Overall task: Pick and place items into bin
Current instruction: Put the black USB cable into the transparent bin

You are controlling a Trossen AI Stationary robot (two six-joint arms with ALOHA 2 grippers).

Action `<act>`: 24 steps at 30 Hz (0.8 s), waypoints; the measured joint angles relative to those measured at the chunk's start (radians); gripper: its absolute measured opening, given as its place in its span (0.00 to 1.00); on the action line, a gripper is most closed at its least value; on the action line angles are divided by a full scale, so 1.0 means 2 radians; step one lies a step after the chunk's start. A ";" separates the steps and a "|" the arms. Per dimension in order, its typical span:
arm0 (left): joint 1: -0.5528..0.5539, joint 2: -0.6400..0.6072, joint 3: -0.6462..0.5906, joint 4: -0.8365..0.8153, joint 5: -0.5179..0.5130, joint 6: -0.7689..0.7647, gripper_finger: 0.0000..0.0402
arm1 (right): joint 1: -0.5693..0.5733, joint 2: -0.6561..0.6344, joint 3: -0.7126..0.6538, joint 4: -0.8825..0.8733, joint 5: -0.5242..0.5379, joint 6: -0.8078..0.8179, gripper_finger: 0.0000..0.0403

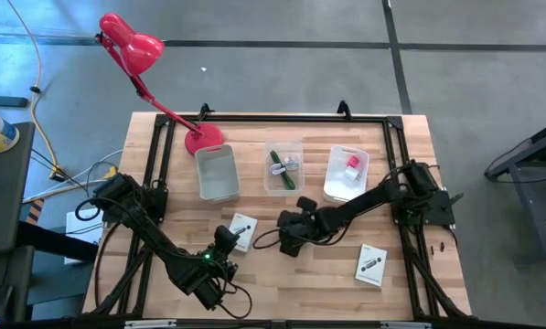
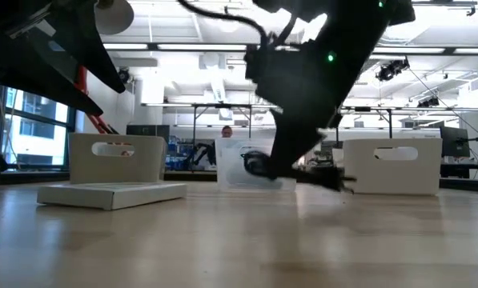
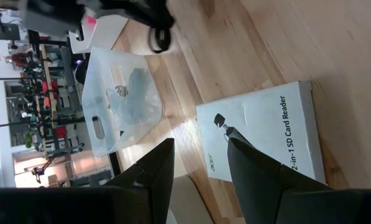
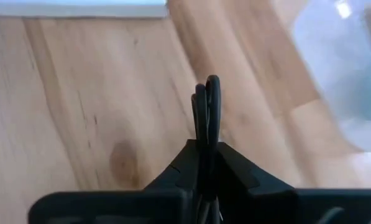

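Observation:
My right gripper [image 1: 289,238] is shut on a black cable [image 4: 207,102] near the table's middle, in front of the bins. My left gripper [image 1: 224,239] is open and empty at the near-left edge of a white box with dark print [image 3: 266,134], which lies flat on the table; its fingers [image 3: 154,168] touch nothing that shows. A second white box [image 1: 372,264] lies flat at the near right. A thin green stick [image 1: 279,164] lies in the clear middle bin [image 1: 295,187]. A tiny pink cube [image 1: 352,163] lies in the white right bin [image 1: 332,187]. My right gripper pinches the black cable between its two shut fingers [image 4: 201,165]. A bundle of looped strands [image 4: 208,93] sticks out past the fingertips. More cable trails from the gripper toward the table's left [image 1: 262,239]. Whether the cable is clear of the table, I cannot tell.
A third, white bin [image 1: 216,174] stands left of the clear one. A red desk lamp [image 1: 131,46] has its base [image 1: 204,139] at the table's far left. A black frame [image 1: 273,117] runs around the tabletop. Bare wood lies between the two boxes.

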 joint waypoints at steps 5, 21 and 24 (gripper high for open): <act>0.000 0.000 0.000 0.000 0.000 0.000 0.34 | 0.000 -0.031 0.000 -0.021 0.024 0.000 0.11; 0.000 0.000 0.000 0.004 -0.012 -0.003 0.34 | -0.083 -0.132 0.001 0.014 0.091 -0.117 0.10; 0.000 0.000 0.000 0.003 -0.013 -0.007 0.34 | -0.117 -0.132 0.001 0.047 0.064 -0.151 0.08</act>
